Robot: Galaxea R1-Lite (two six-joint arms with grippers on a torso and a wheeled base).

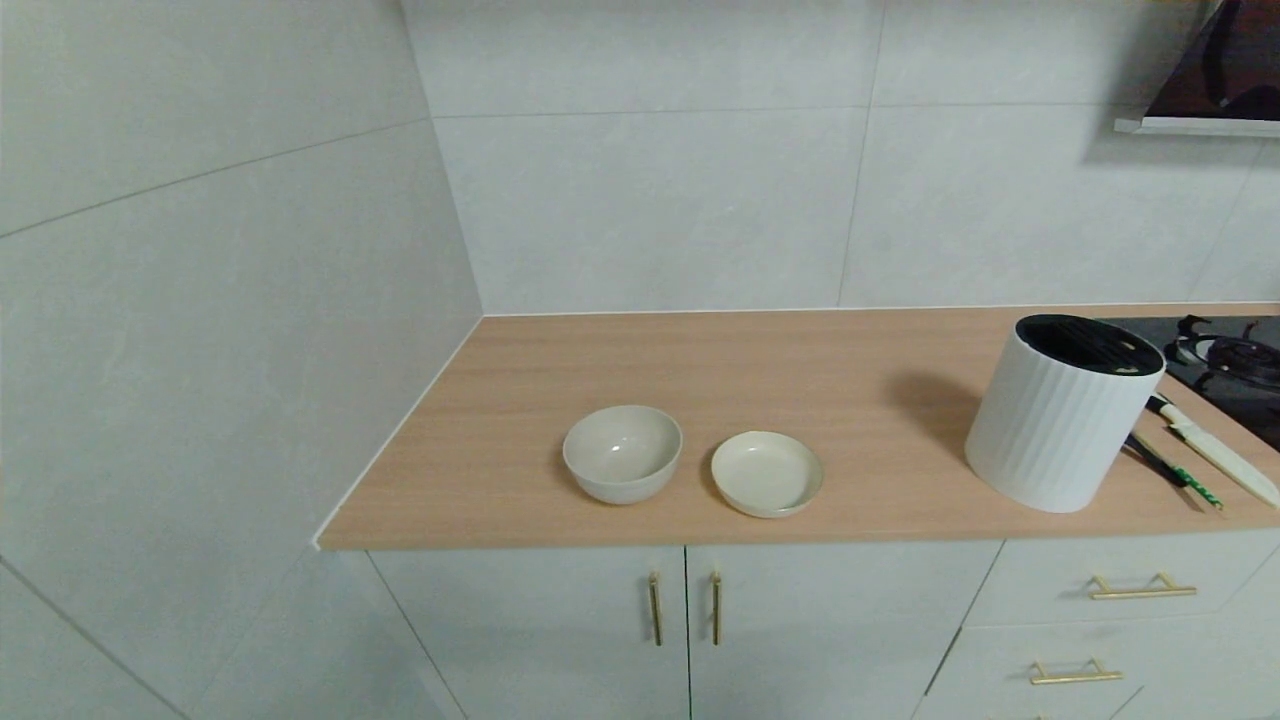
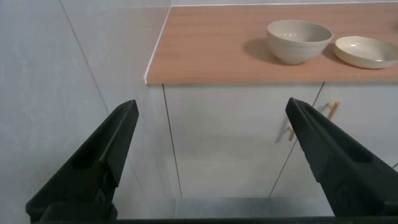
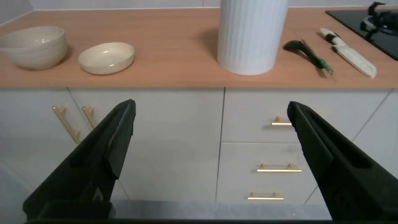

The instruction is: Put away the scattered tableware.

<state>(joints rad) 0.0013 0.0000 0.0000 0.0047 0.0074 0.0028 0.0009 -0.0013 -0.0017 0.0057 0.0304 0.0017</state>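
Black on both sides, my left gripper (image 2: pixel 210 106) has its jaws spread wide and holds nothing, and my right gripper (image 3: pixel 211 107) is the same. Both hang low in front of the white cupboard doors (image 1: pixel 540 630), below the wooden counter (image 1: pixel 760 370). Up on the counter stands the tall white holder (image 1: pixel 1060 420). The bowl (image 1: pixel 622 452) and the small dish (image 1: pixel 767 472) sit to the left of the holder, well apart from it, side by side near the front edge. The knife (image 1: pixel 1215 450) and a dark tool with a green end (image 1: pixel 1172 468) lie just to the right of the holder. The stove (image 1: pixel 1230 370) is to the right of the holder too, farther back. I think the bowl could slip from my grip, because its side is round and smooth. A bump could slide the dish off the front edge.
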